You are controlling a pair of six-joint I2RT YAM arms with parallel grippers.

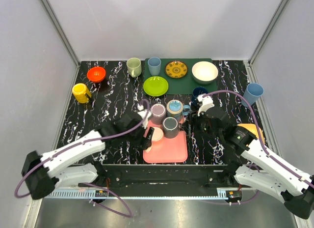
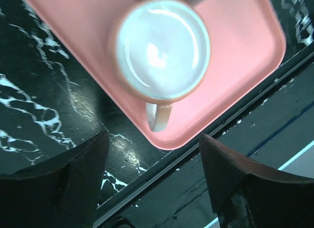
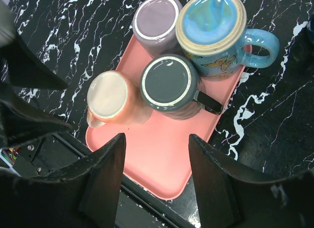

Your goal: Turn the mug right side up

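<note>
Several mugs stand upside down on a pink tray: a peach mug, a grey mug, a purple mug and a blue butterfly mug. My left gripper is open and empty, right beside the peach mug's left side. In the left wrist view my gripper hangs over the tray's corner, with the peach mug base-up just ahead and its handle toward me. My right gripper is open and empty above the tray's right edge. In the right wrist view my gripper is over the bare tray, near the peach and grey mugs.
Behind the tray stand a green plate, a yellow mug, an orange bowl, a cream mug, a light blue cup, a patterned plate, a white bowl, a dark cup and a blue cup.
</note>
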